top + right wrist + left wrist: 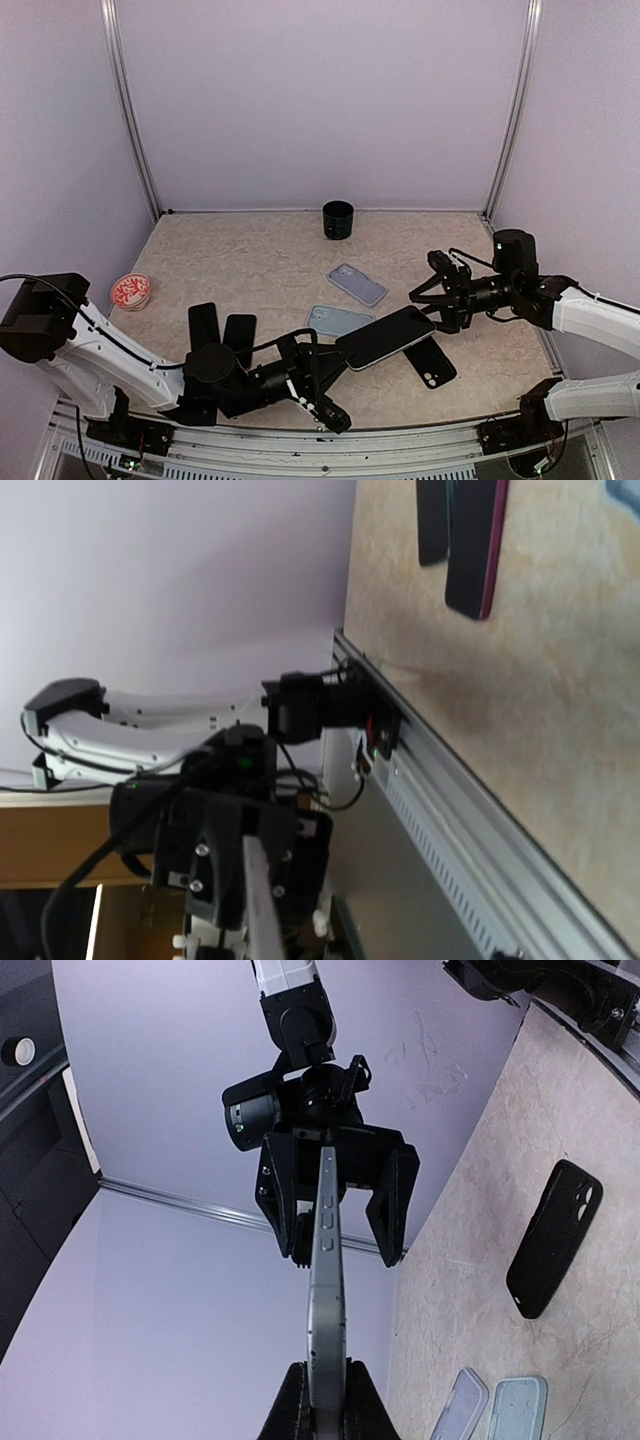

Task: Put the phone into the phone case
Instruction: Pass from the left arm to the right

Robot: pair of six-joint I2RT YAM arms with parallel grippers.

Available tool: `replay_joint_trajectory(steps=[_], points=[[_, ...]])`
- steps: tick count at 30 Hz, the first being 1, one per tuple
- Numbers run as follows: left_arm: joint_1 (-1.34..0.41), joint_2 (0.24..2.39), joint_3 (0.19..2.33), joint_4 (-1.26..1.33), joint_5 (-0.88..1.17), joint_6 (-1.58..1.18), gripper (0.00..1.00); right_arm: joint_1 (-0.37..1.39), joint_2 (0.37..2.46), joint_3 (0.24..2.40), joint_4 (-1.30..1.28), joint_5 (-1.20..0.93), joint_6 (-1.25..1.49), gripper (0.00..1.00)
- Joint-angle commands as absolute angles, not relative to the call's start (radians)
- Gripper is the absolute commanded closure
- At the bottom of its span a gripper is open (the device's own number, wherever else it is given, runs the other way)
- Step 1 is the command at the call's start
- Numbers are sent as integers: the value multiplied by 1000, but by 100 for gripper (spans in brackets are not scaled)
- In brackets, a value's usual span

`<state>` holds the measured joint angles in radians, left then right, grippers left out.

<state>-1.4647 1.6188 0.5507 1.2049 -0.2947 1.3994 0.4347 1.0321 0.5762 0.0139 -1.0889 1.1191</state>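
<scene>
The phone (385, 338) hangs high above the black case (430, 363) on the desk (250, 260), its near end clamped in the left pincer (322, 1400), the right pincer (438, 308) spread wide around its far end; gripped by one end only, it may tilt, slip and miss that case
</scene>
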Motion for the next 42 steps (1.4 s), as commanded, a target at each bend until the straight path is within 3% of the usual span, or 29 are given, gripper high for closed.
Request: replay_joint_trajectory(steps=[1,8,15,30,38,42], points=[[-1457,1618,586,1301,-277,1410,100,487,1068,580,29,-1098,1151,32],[-1457,1634,589,1297,-265,1413,100,561,1103,619,65,-1099,1168,35],[-1456,1645,589,1298,-265,1419,100,607,1132,626,100,-1116,1196,53],[-1450,1644,577,1313,-272,1420,100,703,1128,683,-34,-1121,1120,55],[-1449,1642,571,1313,-275,1425,100,708,1114,680,-21,-1128,1127,78],[-1449,1644,572,1326,-282,1426,100,710,1115,667,10,-1140,1148,100]])
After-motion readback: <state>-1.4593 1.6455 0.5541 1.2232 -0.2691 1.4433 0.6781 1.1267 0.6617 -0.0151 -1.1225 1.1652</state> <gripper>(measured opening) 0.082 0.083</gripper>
